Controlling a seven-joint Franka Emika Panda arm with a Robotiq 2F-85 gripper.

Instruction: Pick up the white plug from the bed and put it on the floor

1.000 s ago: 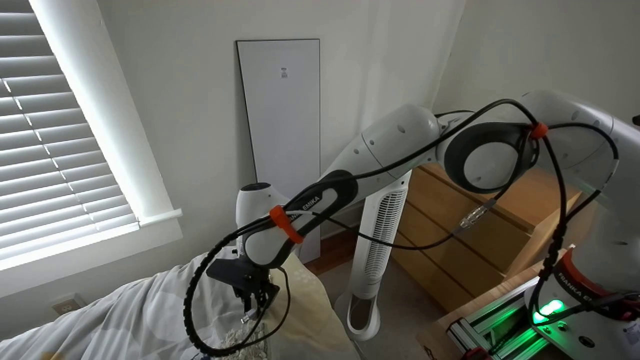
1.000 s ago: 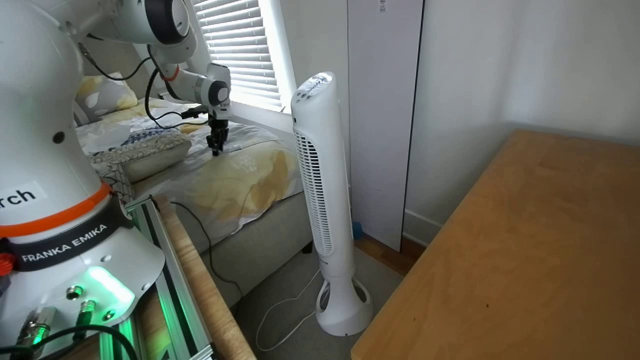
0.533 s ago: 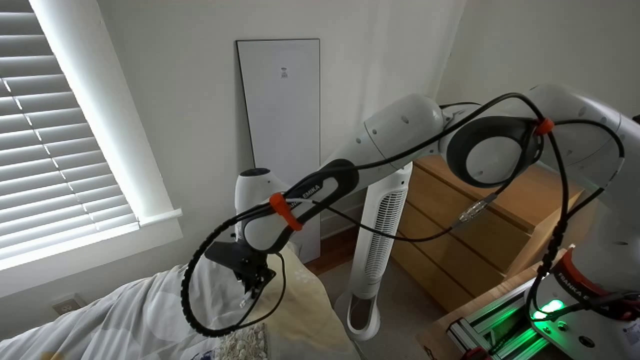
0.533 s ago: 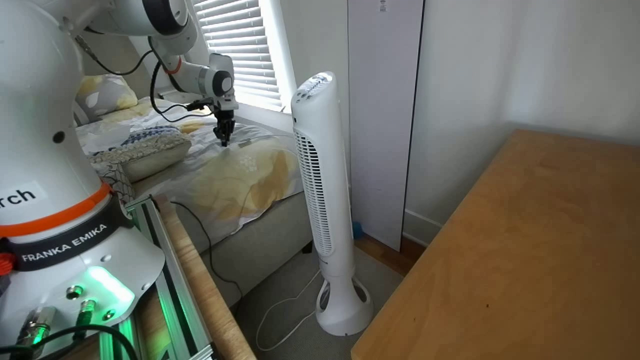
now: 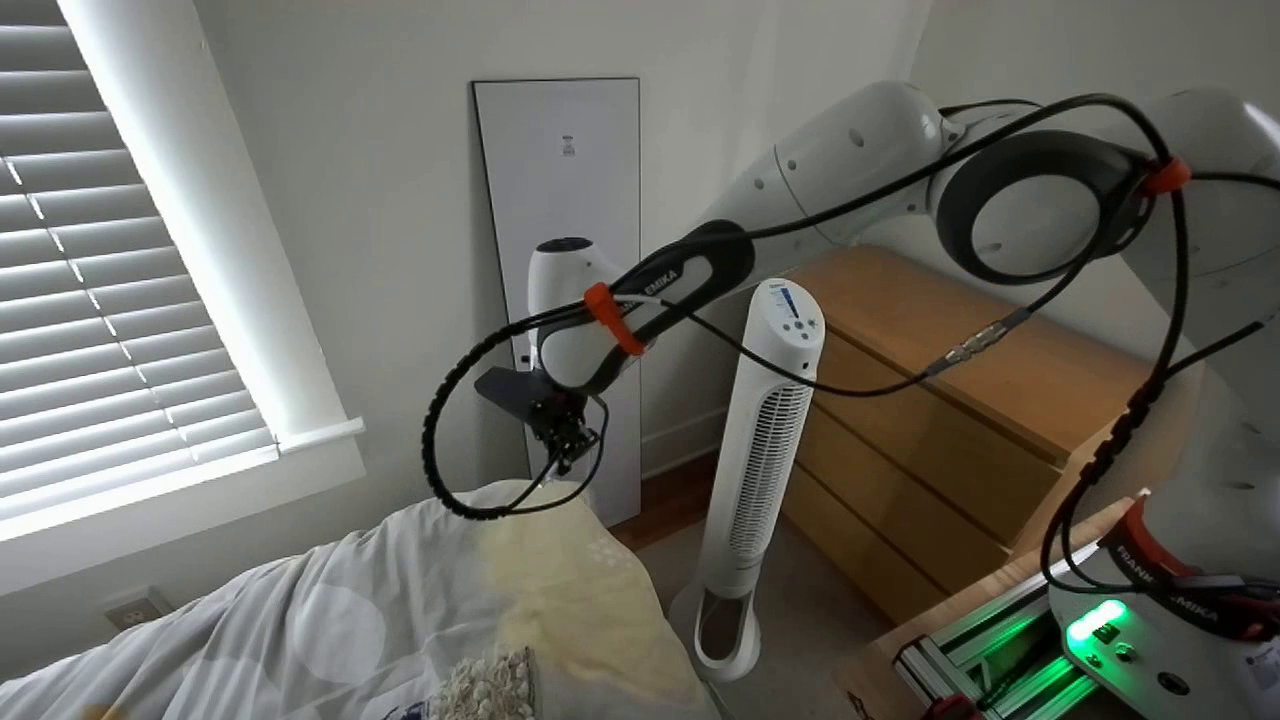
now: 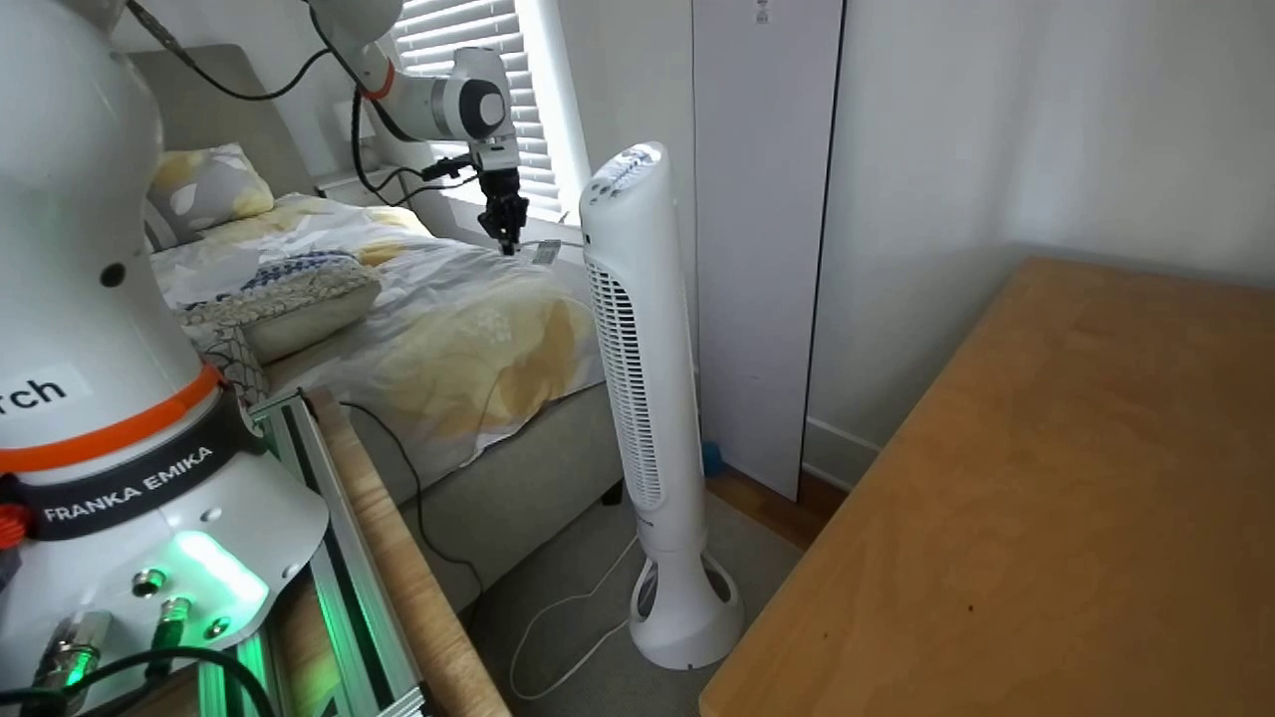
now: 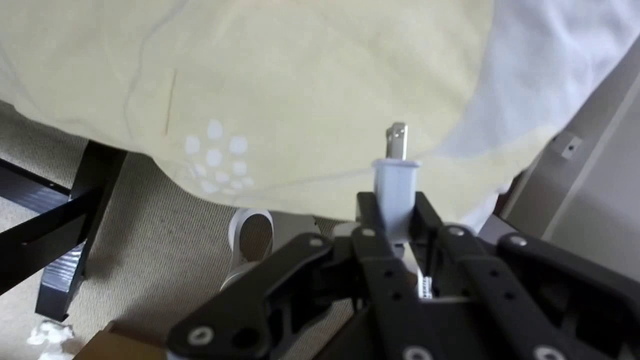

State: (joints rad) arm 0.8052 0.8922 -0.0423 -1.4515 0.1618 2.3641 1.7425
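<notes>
My gripper [image 7: 396, 212] is shut on the white plug [image 7: 395, 187], a small white block whose metal end points up in the wrist view. The gripper also shows in both exterior views [image 5: 568, 455] [image 6: 506, 234]. It hangs above the foot end of the bed, and the plug is apart from the sheets. The bed [image 5: 400, 590] has rumpled white and pale yellow covers and also shows in the wrist view [image 7: 300, 75]. The grey-tan floor [image 7: 145, 250] shows beyond the bed's edge, and in both exterior views [image 5: 800, 590] [image 6: 568, 637].
A white tower fan [image 5: 765, 470] stands on the floor beside the bed's end, also in an exterior view [image 6: 637, 398]. A wooden dresser [image 5: 900, 460] is beyond it. A tall white board [image 5: 560, 250] leans on the wall. A dark metal frame [image 7: 75, 210] shows at the wrist view's left.
My gripper has risen from close above the bed and moved toward the bed's end and the fan, carrying the plug. The arm has lifted with it.
</notes>
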